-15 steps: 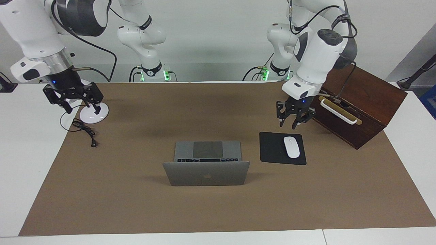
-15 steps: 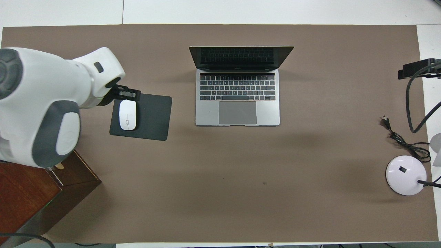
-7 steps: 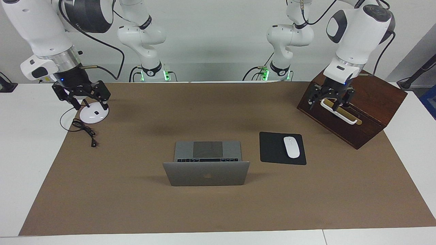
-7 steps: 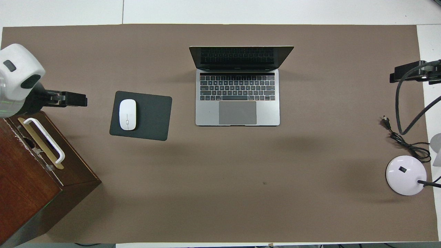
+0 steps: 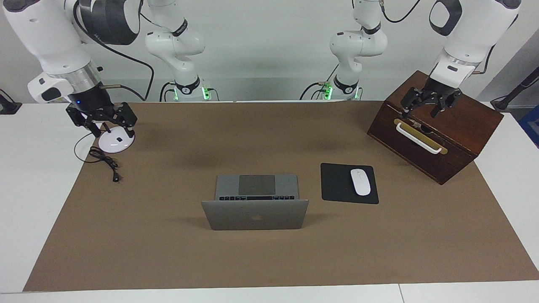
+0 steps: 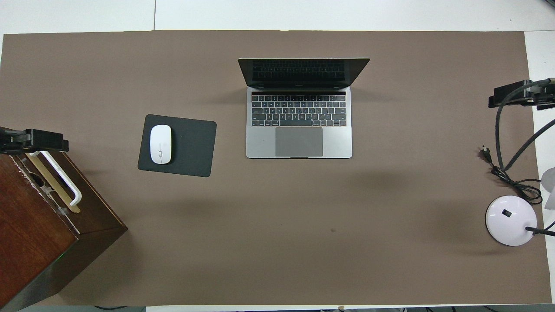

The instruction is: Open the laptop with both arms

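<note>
The laptop (image 5: pixel 255 202) stands open in the middle of the brown mat (image 5: pixel 168 252), lid raised with its back to the facing camera, keyboard and trackpad toward the robots — unchanged over the last second. Only the left arm has pulled away from it. The left gripper (image 5: pixel 430 105), which a second ago hung over the mat's strip between the mouse pad (image 5: pixel 337 185) and the wooden box (image 5: pixel 459 126), has risen and swung back; it now hovers over the box's top, above the white handle (image 5: pixel 419 139), its fingers spread and holding nothing. The right gripper (image 5: pixel 103 120) has drifted only slightly, and hangs to one side of the white lamp base (image 5: pixel 116 143) at the right arm's end of the table, fingers likewise apart and empty. The white mouse (image 5: pixel 360 182) lies on its pad beside the laptop, toward the left arm's end — neither has moved. A loose black cable (image 5: pixel 105 162) trails on the mat by the lamp base.
</note>
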